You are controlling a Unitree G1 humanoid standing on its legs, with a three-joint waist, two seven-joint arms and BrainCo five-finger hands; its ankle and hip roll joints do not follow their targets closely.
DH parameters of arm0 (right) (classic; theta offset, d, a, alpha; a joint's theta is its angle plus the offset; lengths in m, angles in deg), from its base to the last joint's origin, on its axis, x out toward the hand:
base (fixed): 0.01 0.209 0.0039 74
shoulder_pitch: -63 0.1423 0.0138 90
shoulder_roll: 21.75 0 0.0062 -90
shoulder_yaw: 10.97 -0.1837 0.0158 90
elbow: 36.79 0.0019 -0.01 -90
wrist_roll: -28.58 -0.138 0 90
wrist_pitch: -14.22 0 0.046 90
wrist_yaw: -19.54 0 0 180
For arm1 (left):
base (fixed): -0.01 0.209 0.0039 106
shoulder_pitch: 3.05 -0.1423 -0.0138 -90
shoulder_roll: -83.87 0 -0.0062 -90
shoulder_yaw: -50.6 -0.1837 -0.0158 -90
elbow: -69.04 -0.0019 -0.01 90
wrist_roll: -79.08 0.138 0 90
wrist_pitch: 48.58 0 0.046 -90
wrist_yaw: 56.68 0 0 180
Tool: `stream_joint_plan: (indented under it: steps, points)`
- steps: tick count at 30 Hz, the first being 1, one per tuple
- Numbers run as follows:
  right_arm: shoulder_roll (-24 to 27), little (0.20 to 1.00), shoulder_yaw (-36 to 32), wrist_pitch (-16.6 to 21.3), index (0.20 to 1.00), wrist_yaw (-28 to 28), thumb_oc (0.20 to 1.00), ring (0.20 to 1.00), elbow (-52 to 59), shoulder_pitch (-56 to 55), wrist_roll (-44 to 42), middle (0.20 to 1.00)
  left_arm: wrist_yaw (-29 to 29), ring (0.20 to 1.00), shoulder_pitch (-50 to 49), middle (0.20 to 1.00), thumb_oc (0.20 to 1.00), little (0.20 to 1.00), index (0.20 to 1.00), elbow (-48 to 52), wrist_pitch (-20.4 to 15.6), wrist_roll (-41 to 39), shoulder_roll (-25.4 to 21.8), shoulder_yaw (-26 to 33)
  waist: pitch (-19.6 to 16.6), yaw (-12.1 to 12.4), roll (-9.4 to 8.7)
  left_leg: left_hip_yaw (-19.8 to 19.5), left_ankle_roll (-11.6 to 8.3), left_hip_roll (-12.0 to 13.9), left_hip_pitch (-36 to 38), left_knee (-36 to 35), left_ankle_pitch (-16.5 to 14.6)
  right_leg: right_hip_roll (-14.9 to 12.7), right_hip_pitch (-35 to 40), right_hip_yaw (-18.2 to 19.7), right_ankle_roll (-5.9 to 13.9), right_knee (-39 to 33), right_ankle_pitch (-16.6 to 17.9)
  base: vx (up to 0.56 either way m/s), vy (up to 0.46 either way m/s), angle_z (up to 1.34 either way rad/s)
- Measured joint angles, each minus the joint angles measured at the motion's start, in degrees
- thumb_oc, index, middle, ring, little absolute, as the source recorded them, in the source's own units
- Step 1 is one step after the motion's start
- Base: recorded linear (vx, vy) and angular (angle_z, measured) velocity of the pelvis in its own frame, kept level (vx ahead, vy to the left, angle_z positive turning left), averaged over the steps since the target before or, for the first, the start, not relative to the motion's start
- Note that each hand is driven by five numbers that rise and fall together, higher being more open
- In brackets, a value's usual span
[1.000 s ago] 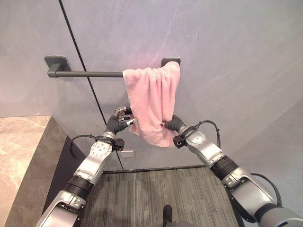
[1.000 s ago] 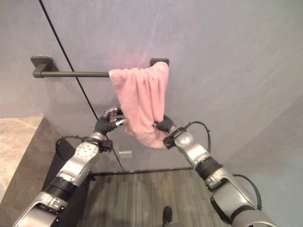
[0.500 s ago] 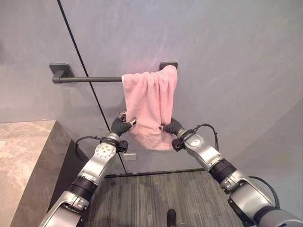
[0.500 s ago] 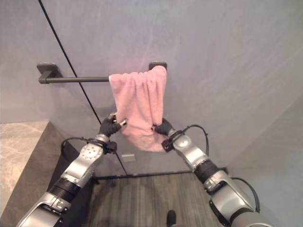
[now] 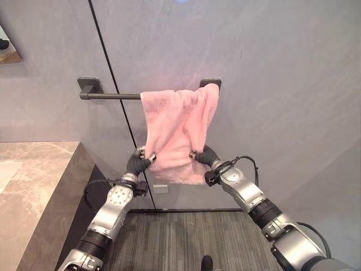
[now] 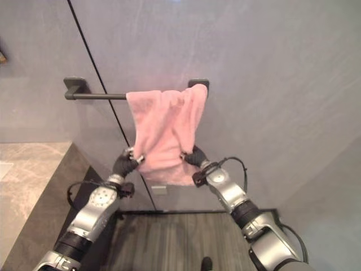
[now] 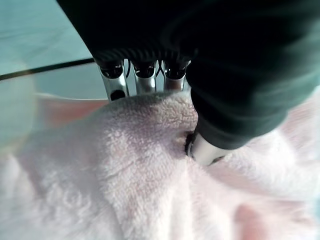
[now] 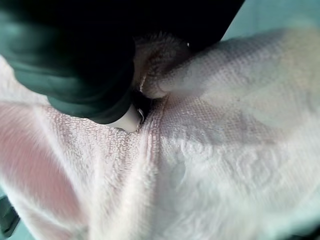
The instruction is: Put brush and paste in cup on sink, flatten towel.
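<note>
The left hand (image 5: 138, 162) reaches up from the lower left with its arm stretched toward the wall, and its fingers (image 7: 145, 82) and thumb pinch the left lower edge of the pink towel (image 5: 177, 132); in the left wrist view the thumb presses into the pile while the fingers sit behind the cloth. The right hand (image 5: 204, 155) comes up from the lower right in the same raised pose and grips the towel's right lower edge, its thumb (image 8: 127, 117) clamped on a fold of the cloth in the right wrist view. The two hands stand apart at about the same height, with the towel's lower part spread between them.

The towel hangs over the right end of a dark towel bar (image 5: 110, 96), bunched in folds at the top near the right bracket (image 5: 210, 82). The bar is fixed to a grey wall (image 5: 271, 73) crossed by a thin dark seam (image 5: 113, 84). To the left is a stone worktop (image 5: 34, 169) with a dark side. Below lies a grey striped floor (image 5: 180, 237).
</note>
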Motion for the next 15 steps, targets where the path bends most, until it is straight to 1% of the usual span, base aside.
stream_joint_plan:
  steps: [1,2,5,6,7,9,11,13,15]
  points:
    - [1.22,0.2,0.01,-0.41,0.2,0.19,0.2,0.2,4.02,0.62,0.7,0.2,-0.34,0.2,1.51,0.2,0.2,0.2,0.2,3.67,0.12,1.4,-2.44,1.25,0.02,0.05,0.02,-0.43,-0.02,0.01,-0.49,-0.01,0.03,-0.01,-0.07,-0.29,0.0,0.0,0.0,-0.05,-0.003,0.11]
    - [1.79,0.2,-0.02,-0.35,0.2,0.27,0.2,0.2,6.06,1.33,0.89,0.2,-1.17,0.2,2.24,0.2,0.2,0.2,0.2,6.21,0.1,2.33,-2.69,2.89,0.03,-0.01,0.02,-0.68,-0.02,0.02,-0.74,0.0,0.03,-0.03,-0.15,-0.45,0.0,0.0,-0.01,-0.05,-0.007,0.14]
    - [3.82,0.2,-0.1,0.23,0.2,1.54,0.2,0.2,14.42,5.02,3.51,0.2,-5.01,0.2,4.74,0.2,0.2,0.2,0.2,11.22,-2.48,2.42,0.08,7.49,0.06,0.15,0.02,-1.11,-0.39,0.0,-0.75,0.01,0.27,-0.07,-0.13,-0.89,0.03,0.0,-0.03,-0.01,0.001,0.08]
    - [4.01,0.2,-0.35,1.49,0.2,2.06,0.2,0.2,16.39,6.01,4.48,0.2,-6.22,0.2,4.75,0.2,0.2,0.2,0.2,12.45,-3.31,2.47,0.53,8.48,0.05,0.12,0.01,-1.08,-0.39,0.02,-0.73,0.01,0.28,-0.04,-0.12,-0.88,0.0,0.0,-0.05,0.0,0.0,0.0]
    - [3.73,0.2,-0.88,3.81,0.2,3.03,0.2,0.2,18.45,7.31,5.9,0.2,-8.23,0.2,4.8,0.2,0.2,0.2,0.2,14.39,-4.25,3.53,0.47,9.5,0.06,0.11,0.01,-1.08,-0.39,0.03,-0.76,0.01,0.27,-0.04,-0.1,-0.89,-0.03,0.01,-0.05,0.0,0.0,0.0]
    - [3.6,0.2,-0.84,4.33,0.2,3.5,0.2,0.2,18.47,7.6,6.77,0.2,-9.11,0.2,4.82,0.2,0.2,0.2,0.2,14.4,-5.18,4.42,0.46,9.81,0.09,0.27,-0.04,-1.13,-0.37,0.02,-0.77,0.01,0.25,-0.07,-0.05,-0.96,-0.03,0.01,-0.06,0.0,0.0,0.0]
    - [3.44,0.2,-0.06,4.29,0.2,3.76,0.2,0.2,17.99,7.58,7.68,0.2,-9.84,0.2,4.63,0.2,0.2,0.2,0.2,14.26,-5.35,4.96,0.39,10.12,0.46,0.55,-0.35,-1.25,-0.37,0.01,-0.83,0.02,0.26,-0.1,-0.07,-1.14,-0.02,0.01,-0.06,0.0,0.003,0.02]
    - [3.54,0.2,0.61,4.31,0.2,3.71,0.2,0.2,17.89,7.51,10.61,0.2,-10.39,0.2,3.18,0.2,0.2,0.2,0.2,14.14,-5.39,8.62,0.24,10.48,0.84,0.61,-0.52,-1.25,-0.37,0.02,-0.75,0.02,0.26,-0.08,-0.08,-1.16,-0.02,0.01,-0.07,0.0,0.0,0.0]
    - [2.11,0.2,1.12,4.31,0.2,3.73,0.2,0.2,15.79,7.05,11.02,0.2,-10.55,0.2,1.41,0.2,0.2,0.2,0.2,13.11,-5.47,9.25,0.37,10.47,1.17,0.83,-0.73,-1.25,-0.37,0.04,-0.79,0.01,0.25,-0.07,-0.03,-1.19,-0.02,0.01,-0.08,0.0,0.0,0.0]
